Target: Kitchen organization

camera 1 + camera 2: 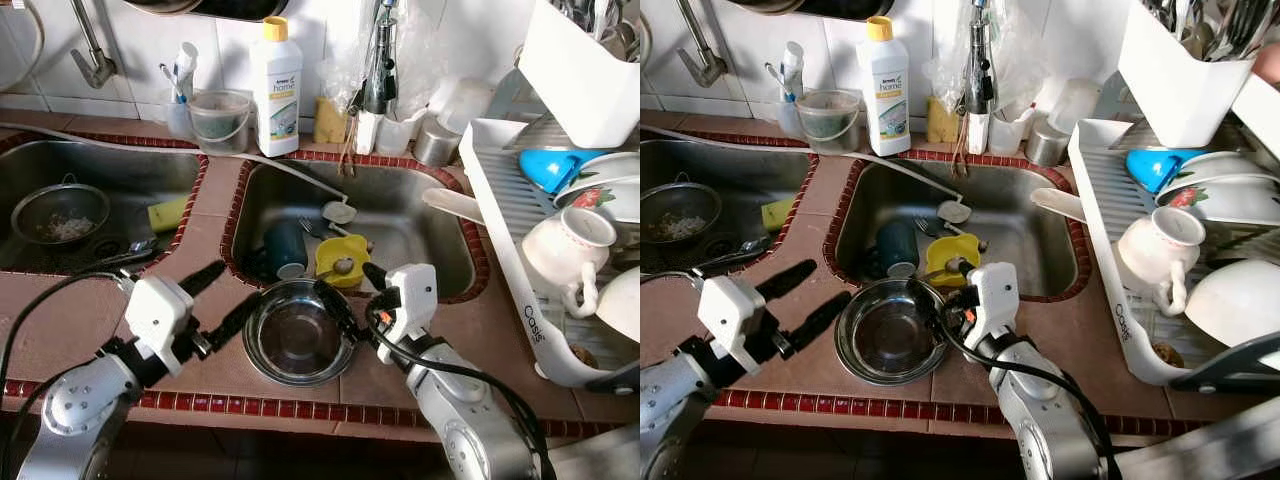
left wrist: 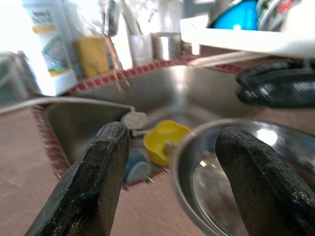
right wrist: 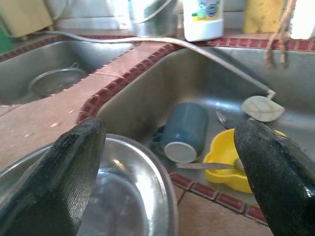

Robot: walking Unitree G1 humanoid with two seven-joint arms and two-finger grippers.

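Note:
A round steel bowl (image 1: 298,335) stands empty on the brown counter (image 1: 85,315), just in front of the right sink (image 1: 420,240). My left gripper (image 1: 222,298) is open at the bowl's left rim, with one finger (image 2: 261,182) over the bowl (image 2: 231,172) in its wrist view. My right gripper (image 1: 352,290) is open at the bowl's far right rim, spanning the rim (image 3: 123,196) and the sink edge. In the sink lie a blue mug (image 1: 285,250) on its side and a yellow bowl (image 1: 342,258) with a spoon in it.
A white dish rack (image 1: 500,230) with cups and plates fills the right side. The left sink (image 1: 140,170) holds a mesh strainer (image 1: 60,212) and a yellow sponge. A detergent bottle (image 1: 276,88), a small bucket and cups line the back ledge.

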